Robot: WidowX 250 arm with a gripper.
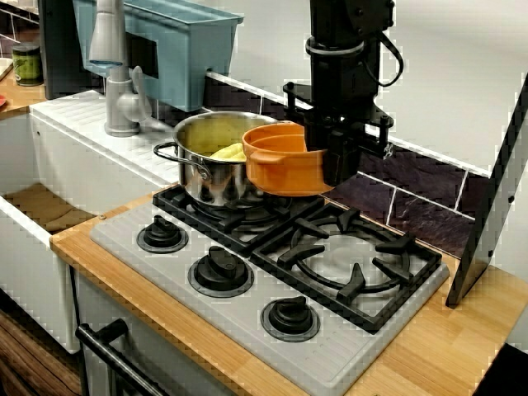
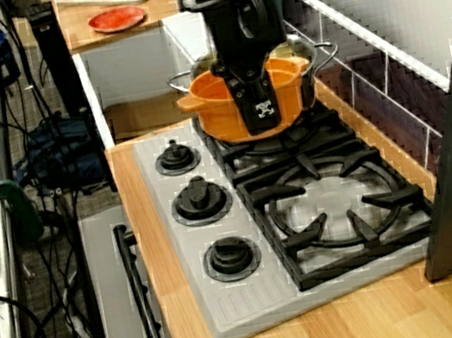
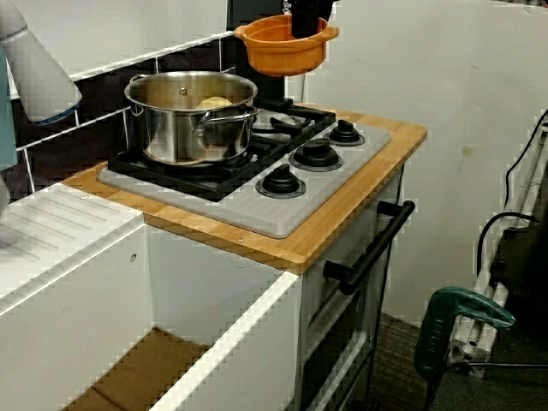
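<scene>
My black gripper (image 1: 334,161) is shut on the right rim of an orange pot (image 1: 280,161) and holds it in the air above the stove. In the view from the sink side the orange pot (image 3: 278,47) hangs well clear of the grates, with the gripper (image 3: 304,26) reaching down into it. Just left of it a steel pot (image 1: 206,165) stands on the back left burner with a yellow item (image 1: 229,153) inside. From the stove's right end, the orange pot (image 2: 216,109) and gripper (image 2: 259,106) hide most of the steel pot (image 2: 311,53).
Three knobs (image 1: 219,272) line the stove's front edge. A faucet (image 1: 115,74) and sink (image 1: 41,206) lie to the left, a blue rack (image 1: 165,41) behind them. A grey panel (image 1: 495,198) leans at the right. A red plate (image 2: 116,18) sits beyond the sink.
</scene>
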